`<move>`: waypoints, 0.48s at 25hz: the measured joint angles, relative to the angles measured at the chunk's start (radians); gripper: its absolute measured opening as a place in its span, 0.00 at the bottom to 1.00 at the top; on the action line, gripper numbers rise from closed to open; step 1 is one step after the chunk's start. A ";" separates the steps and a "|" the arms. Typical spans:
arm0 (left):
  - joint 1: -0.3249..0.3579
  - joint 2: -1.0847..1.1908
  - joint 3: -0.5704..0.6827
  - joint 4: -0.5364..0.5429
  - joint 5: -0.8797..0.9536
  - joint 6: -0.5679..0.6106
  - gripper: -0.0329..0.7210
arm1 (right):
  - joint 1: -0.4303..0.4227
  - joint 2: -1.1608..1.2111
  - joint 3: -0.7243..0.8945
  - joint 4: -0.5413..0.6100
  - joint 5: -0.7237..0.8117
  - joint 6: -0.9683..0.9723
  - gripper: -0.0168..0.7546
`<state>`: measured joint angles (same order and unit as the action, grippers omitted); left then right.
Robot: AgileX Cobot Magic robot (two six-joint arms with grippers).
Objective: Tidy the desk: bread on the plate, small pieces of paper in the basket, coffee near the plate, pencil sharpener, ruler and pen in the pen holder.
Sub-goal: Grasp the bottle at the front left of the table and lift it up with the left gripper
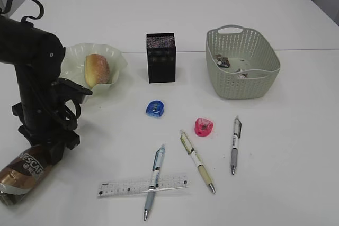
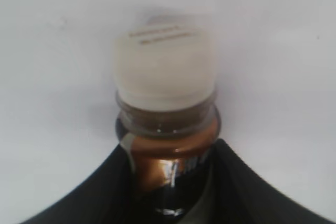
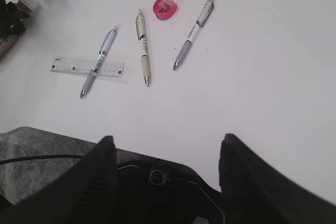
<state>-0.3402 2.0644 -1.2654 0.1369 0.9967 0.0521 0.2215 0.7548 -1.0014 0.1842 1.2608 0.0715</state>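
Note:
The brown coffee bottle (image 1: 24, 173) (image 2: 165, 103) lies on its side at the front left, white cap pointing away in the left wrist view. My left gripper (image 1: 53, 149) (image 2: 170, 148) is closing on its shoulder. Bread (image 1: 97, 70) rests on the plate (image 1: 119, 59). The black pen holder (image 1: 161, 56) stands mid-table. A blue sharpener (image 1: 155, 108), a pink sharpener (image 1: 204, 126), three pens (image 1: 197, 161) and the ruler (image 1: 127, 186) lie loose. My right gripper (image 3: 168, 139) stands open over the table's near edge, holding nothing.
The green basket (image 1: 233, 86) at the back right holds small paper pieces (image 1: 222, 61). One pen (image 1: 154, 181) lies across the ruler. The right wrist view shows the ruler (image 3: 73, 66) and pink sharpener (image 3: 165, 7) far ahead.

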 joint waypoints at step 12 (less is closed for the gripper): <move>0.000 0.000 0.000 -0.098 0.029 -0.017 0.40 | 0.000 0.000 0.000 0.000 0.000 0.000 0.61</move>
<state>-0.3402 2.0644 -1.2654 0.0394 1.0255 0.0351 0.2215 0.7548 -1.0014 0.1842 1.2608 0.0715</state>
